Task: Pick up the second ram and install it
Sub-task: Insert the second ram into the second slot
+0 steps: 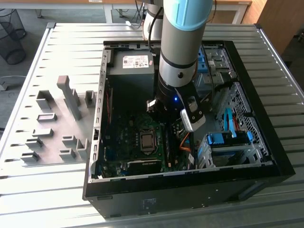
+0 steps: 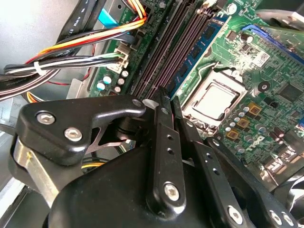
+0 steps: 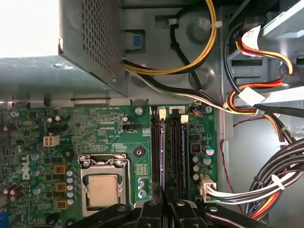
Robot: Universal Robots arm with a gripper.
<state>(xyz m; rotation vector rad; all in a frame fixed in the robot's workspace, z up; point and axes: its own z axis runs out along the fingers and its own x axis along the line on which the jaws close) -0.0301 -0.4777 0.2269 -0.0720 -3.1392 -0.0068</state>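
- Closest to the lens, the gripper (image 2: 166,102) hangs low over the near ends of the memory slots (image 3: 168,142). Its fingers (image 2: 161,156) are drawn together with barely a slit between them. I cannot tell whether anything thin is pinched there.
- Computer case (image 1: 266,156) lies open on the slatted bench (image 1: 71,52), with the arm (image 1: 183,42) reaching in near its middle. A sideways drift could knock the wrist against the drive cage by the case wall.
- Motherboard (image 3: 38,142) covers part of the case floor. Pressing down off-line would flex it or scrape a slot.
- Cable bundle (image 3: 266,185) runs along the motherboard's edge just beside the slots. A loose wire could snag the fingers.
- CPU socket (image 3: 102,187) sits near the slots on their other side, so a slip that way would hit its frame.
- Second ram (image 2: 192,59), as far as I can judge, is the blue-green stick standing in the slot nearest that socket. If one end is not latched, it would sit crooked and make poor contact.
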